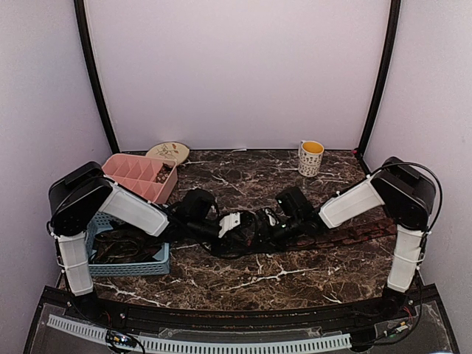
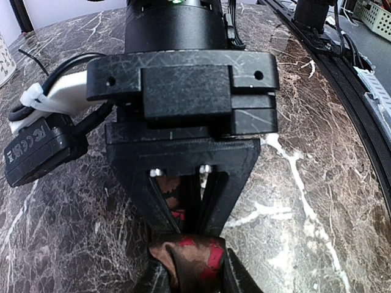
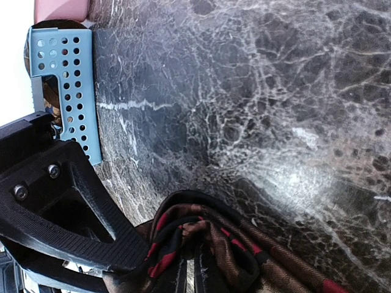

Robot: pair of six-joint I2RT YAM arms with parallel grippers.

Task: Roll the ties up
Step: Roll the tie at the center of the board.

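A reddish-brown tie with red patches lies mid-table, its free strip (image 1: 363, 231) trailing to the right. Both arms meet over its bunched end. In the left wrist view, my left gripper (image 2: 194, 278) at the bottom edge is shut on a fold of the tie (image 2: 198, 256), directly facing the right gripper's black body (image 2: 183, 177). In the right wrist view the tie (image 3: 256, 244) is bunched in loose folds at my right gripper (image 3: 197, 271), whose fingers are shut on the fabric. From above, the left gripper (image 1: 249, 234) and right gripper (image 1: 265, 224) almost touch.
A blue perforated basket (image 1: 133, 264) sits under the left arm, also seen in the right wrist view (image 3: 67, 91). A pink divided tray (image 1: 140, 175) and a small plate (image 1: 168, 152) stand back left. A mug (image 1: 310, 157) stands back right. Dark marble table (image 1: 243, 276).
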